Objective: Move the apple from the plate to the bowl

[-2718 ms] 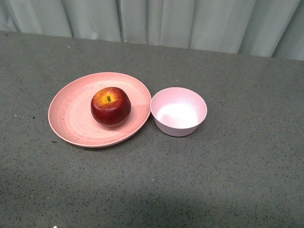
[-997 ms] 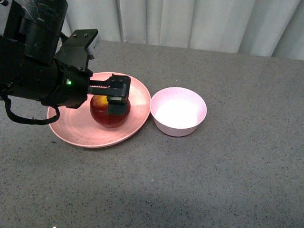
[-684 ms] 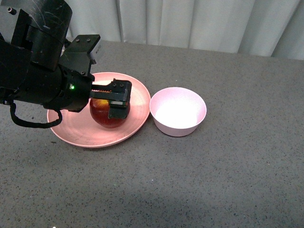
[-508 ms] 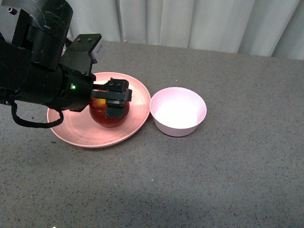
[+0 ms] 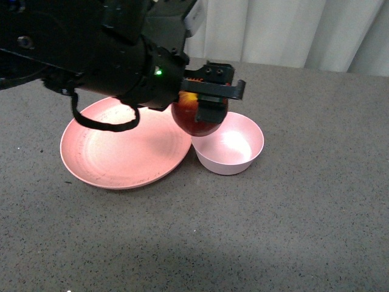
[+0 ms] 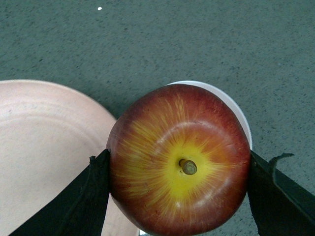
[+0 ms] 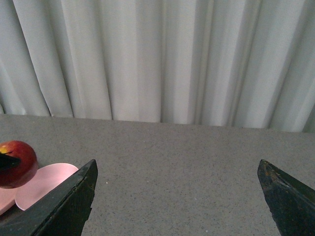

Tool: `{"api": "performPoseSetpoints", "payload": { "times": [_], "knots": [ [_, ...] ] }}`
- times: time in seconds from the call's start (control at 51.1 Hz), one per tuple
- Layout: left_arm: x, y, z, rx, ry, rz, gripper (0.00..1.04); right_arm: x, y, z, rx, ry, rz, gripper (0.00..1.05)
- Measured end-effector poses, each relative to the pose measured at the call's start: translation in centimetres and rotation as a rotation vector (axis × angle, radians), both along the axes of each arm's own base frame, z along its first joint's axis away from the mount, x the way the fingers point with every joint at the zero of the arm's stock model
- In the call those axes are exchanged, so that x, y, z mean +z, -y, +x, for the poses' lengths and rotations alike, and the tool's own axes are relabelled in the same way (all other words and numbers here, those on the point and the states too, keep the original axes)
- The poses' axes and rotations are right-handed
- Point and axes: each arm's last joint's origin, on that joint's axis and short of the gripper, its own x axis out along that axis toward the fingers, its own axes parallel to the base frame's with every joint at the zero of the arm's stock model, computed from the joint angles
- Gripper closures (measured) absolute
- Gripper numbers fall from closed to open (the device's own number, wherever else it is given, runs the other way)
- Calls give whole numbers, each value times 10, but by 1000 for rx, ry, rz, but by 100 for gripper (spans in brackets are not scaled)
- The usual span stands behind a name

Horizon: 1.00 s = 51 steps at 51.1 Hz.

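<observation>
Apple [image 5: 196, 120], pinched in my left gripper [image 5: 205, 104], hangs above the bowl's [image 5: 243, 161] plate-side rim, off the plate [image 5: 115, 164]. My right gripper [image 7: 177, 165] stands spread wide, well apart.

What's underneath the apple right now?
The apple, held by the left gripper, hangs over the bowl at its edge nearest the plate. The wrist view shows only a sliver of bowl; the rest is covered.

The dark-red apple [image 5: 186, 119], stem up, hangs above the small pale pink bowl [image 5: 240, 160] at its rim nearest the wide pink plate [image 5: 115, 155].
</observation>
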Motion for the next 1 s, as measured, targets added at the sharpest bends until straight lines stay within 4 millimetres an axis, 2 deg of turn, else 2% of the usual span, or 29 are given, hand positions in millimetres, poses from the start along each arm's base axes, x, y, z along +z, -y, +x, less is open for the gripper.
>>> {"api": "performPoseSetpoints", "payload": {
  "times": [0.156,0.235,0.645,0.9,0.997],
  "knots": [
    [-9,28,5,-37,-2,17,35,0,0,0,0,0,0,9],
    [-17,35,8,-38,-16,37,35,0,0,0,0,0,0,9],
    [-43,45,21,-44,-41,91,36,0,0,0,0,0,0,9],
    [-44,49,20,-76,-19,129,36,0,0,0,0,0,0,9],
    [-44,51,19,-84,-15,133,23,0,0,0,0,0,0,9]
  ]
}}
